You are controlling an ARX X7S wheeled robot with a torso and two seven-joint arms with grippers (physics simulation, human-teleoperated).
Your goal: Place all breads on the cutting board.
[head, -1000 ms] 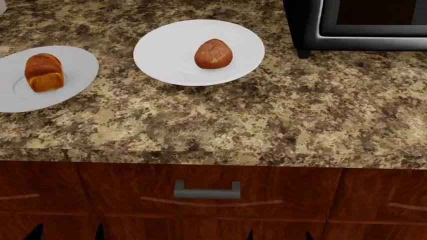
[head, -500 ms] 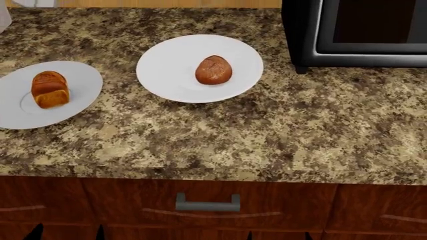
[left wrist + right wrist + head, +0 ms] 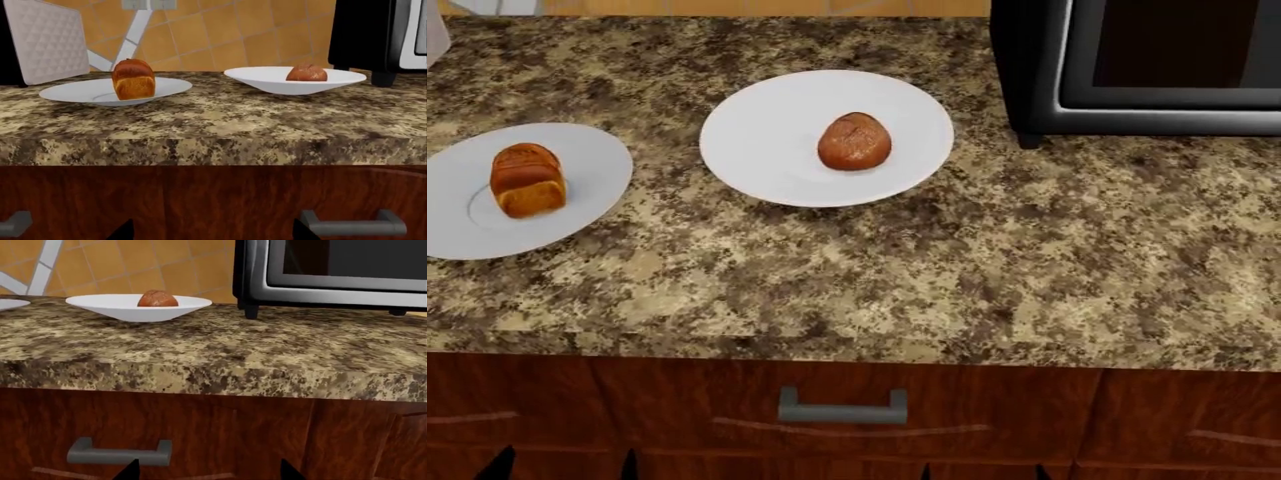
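Left gripper: only two dark fingertips [image 3: 123, 231] show at the lower edge of the left wrist view, in front of the cabinet face below the surface; whether the gripper is open or closed cannot be told, and nothing is seen between the tips.
Right gripper: the same, two dark fingertips [image 3: 130, 470] low in the right wrist view against the cabinet front; its opening cannot be told.
Cabinet: dark reddish wood under the surface, with a grey drawer handle [image 3: 842, 406] near the middle.
Surface: a speckled brown and tan stone counter [image 3: 961, 280] carrying all the items.
Loaf: the golden-orange rectangular loaf [image 3: 527, 180] stands upright on the left white plate [image 3: 594, 160], at the left of the surface.
Boule: the round reddish-brown boule [image 3: 854, 141] sits near the middle of the second white plate [image 3: 761, 130], to the right of the loaf's plate and a little farther back; the two plates are apart.
Black appliance: a black oven-like box [image 3: 1134, 65] with a silver-framed door stands at the far right, just beside the boule's plate.
Cutting board: a pale, textured board stands upright at the far left, behind the loaf's plate.
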